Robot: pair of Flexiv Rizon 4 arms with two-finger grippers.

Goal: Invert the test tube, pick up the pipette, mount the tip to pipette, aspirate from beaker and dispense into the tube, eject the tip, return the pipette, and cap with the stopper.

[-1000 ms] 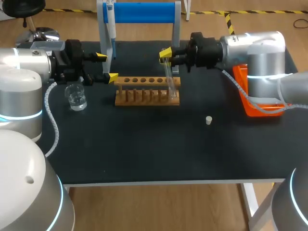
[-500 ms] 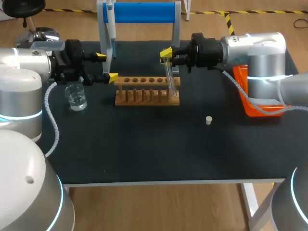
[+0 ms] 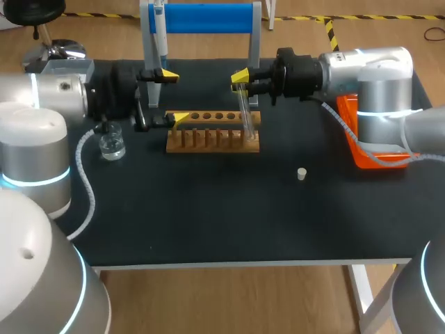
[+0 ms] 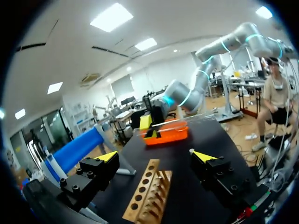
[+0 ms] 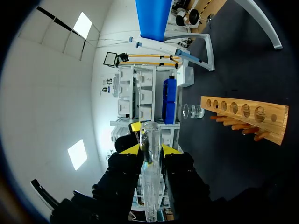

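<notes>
The right gripper [image 3: 240, 78] is closed on the test tube [image 3: 245, 115] near one end, with one yellow finger on each side. The tube is held about level, its free end in the air well above the wooden rack [image 3: 208, 142]. The left gripper [image 3: 175, 96] is wide open and holds nothing. It stands just beside the post of the blue stand [image 3: 208, 17], lower than the pipette [image 3: 160, 38] hanging there, and close to the left end of the rack. I see several dangers. The glass is smooth and held only near one end, so it may slip or turn between the fingers. If it is released in the air like this, it may fall and break. If lowered like this, it can also catch the rack's edge and push the rack. On the other side, an open finger may knock the post or the rack. The beaker [image 3: 111, 145] with liquid stands very near the left arm and its cable, so a careless swing may tip it.
</notes>
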